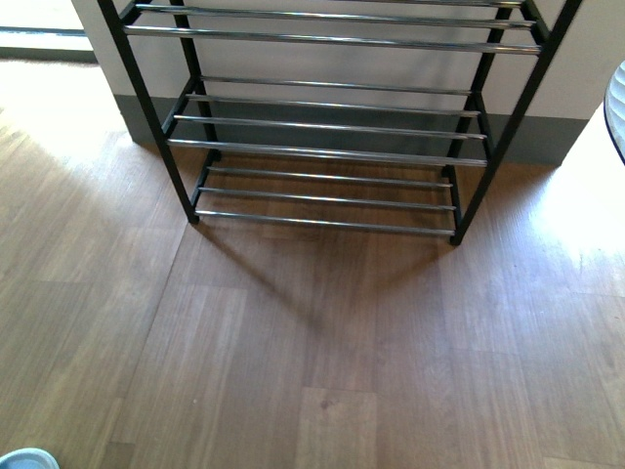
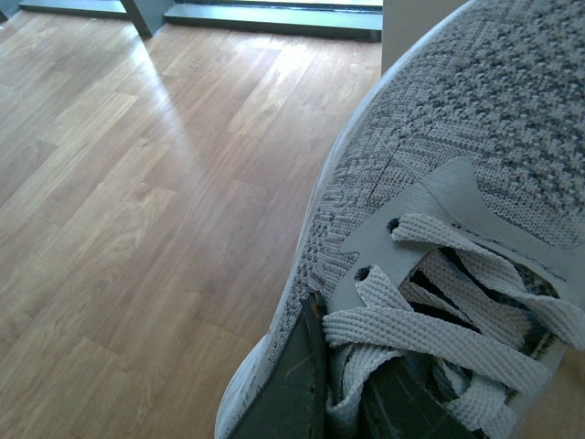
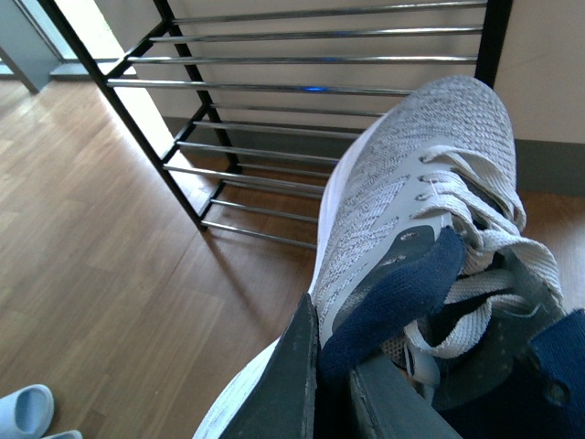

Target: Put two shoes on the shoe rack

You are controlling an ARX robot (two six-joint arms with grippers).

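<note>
Shoe rack (image 1: pixel 327 151) sits past right gripper's (image 3: pixel 331 395) fingers. One shoe (image 3: pixel 411 174): pinched at navy collar between right fingers, toe toward rack. Other shoe (image 2: pixel 457 119): pinched at lace edge between left gripper's (image 2: pixel 340 395) fingers, floor beyond.

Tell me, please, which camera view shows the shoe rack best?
The front view: the shoe rack sits centred, three tiers unobstructed. The right wrist view shows it partly behind a grey sneaker; the left wrist view shows none of it.

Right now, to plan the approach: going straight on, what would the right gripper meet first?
The right gripper would likely meet the shoe rack, the toe of its held sneaker first; depth unclear.
</note>
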